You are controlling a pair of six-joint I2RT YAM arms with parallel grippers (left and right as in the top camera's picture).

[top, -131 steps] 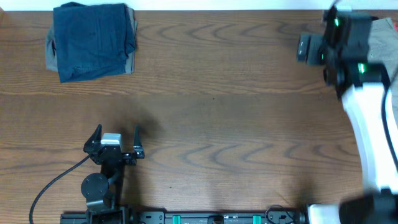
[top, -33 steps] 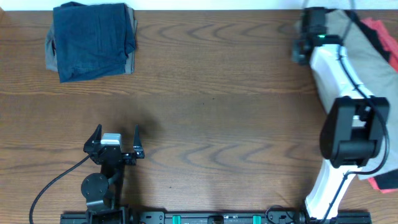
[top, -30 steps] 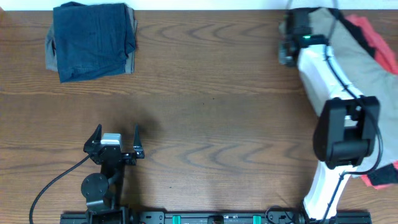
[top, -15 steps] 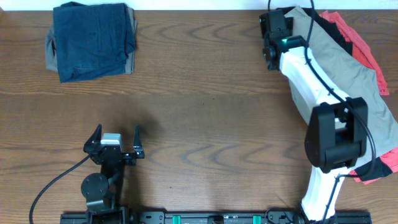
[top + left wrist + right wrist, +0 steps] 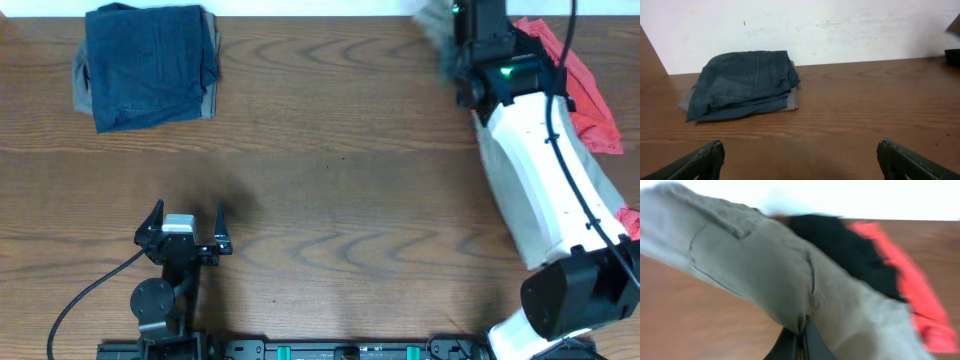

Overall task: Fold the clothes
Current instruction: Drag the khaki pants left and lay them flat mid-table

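The clothes lie in two places. Light khaki shorts hang from my right gripper, which is shut on a pinch of their fabric. In the overhead view that gripper is at the table's far right, with the khaki shorts trailing under the white arm. A black top and a red top lie behind them. Folded navy shorts rest at the far left. My left gripper stands open near the front, well short of the navy shorts.
A grey-beige garment peeks out under the folded navy shorts. The red top lies by the table's right edge. A white wall rises just behind the table. A black cable runs from the left arm's wrist.
My right gripper dragged the khaki shorts left from the pile at the right edge. In the last half second it swung slightly right and farther back. The left arm has stayed still.
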